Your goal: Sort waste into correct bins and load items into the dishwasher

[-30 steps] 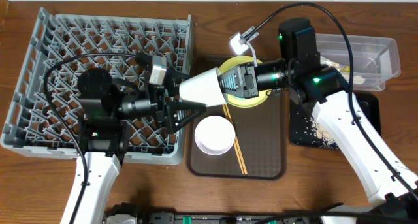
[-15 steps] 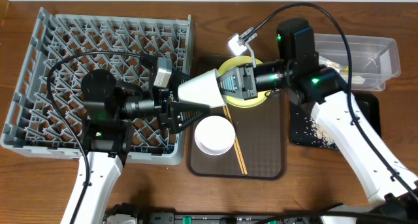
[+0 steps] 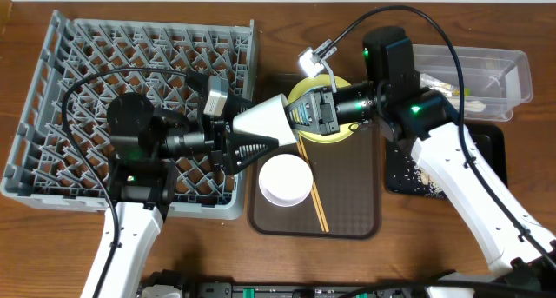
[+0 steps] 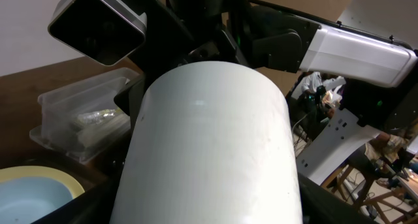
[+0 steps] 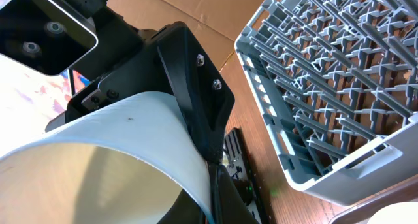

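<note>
My right gripper [image 3: 304,115] pinches the small white cup [image 3: 265,117] by its rim, offering it to my left gripper [image 3: 248,140], which straddles it; whether that one is clamped yet I cannot tell.

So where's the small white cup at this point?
Overhead, centre: the small white cup is off the table on its side between the left gripper and right gripper, over the seam between dish rack and brown tray, just behind the pale bowl.

The overhead camera looks straight down on the table [image 3: 400,246]; both wrist cameras face each other, very close, sharing the cup [image 3: 265,117].
</note>
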`<action>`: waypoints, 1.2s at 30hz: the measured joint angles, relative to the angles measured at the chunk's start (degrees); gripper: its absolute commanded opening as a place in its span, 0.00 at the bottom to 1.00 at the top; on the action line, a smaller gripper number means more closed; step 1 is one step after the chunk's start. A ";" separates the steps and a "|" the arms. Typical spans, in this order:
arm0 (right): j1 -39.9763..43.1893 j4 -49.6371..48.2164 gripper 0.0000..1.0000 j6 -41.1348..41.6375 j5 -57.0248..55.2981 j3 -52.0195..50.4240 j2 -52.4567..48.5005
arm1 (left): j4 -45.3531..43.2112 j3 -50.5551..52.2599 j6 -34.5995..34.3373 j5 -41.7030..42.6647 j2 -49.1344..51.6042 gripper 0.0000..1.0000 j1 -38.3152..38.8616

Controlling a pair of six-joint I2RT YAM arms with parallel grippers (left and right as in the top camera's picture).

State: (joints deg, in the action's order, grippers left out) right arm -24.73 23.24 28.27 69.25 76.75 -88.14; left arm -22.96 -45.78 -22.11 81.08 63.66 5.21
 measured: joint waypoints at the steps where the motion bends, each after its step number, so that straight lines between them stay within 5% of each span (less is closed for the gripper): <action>1: 0.00 0.00 0.02 0.00 0.02 0.00 0.00 | 0.00 0.00 -0.02 0.00 0.00 0.71 0.00; 6: 0.00 -0.13 0.24 -0.02 0.15 0.00 0.00 | 0.00 0.00 -0.17 0.00 0.00 0.70 0.00; 19: 6.49 6.93 0.39 -2.40 -3.96 0.02 0.00 | 5.35 0.00 0.85 -2.38 0.00 0.68 -4.85; 26: 9.90 19.61 0.37 -8.52 -22.69 0.09 -0.04 | 31.93 -0.37 6.16 -25.81 0.11 0.49 -8.76; 36: 10.12 30.60 0.35 -15.76 -39.47 0.02 -0.04 | 58.45 -8.26 9.66 -58.10 -1.64 0.49 -9.29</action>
State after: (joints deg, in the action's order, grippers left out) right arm -14.61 53.84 12.51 29.78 76.77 -88.18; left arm 35.48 -54.04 -12.45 22.98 62.02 -4.08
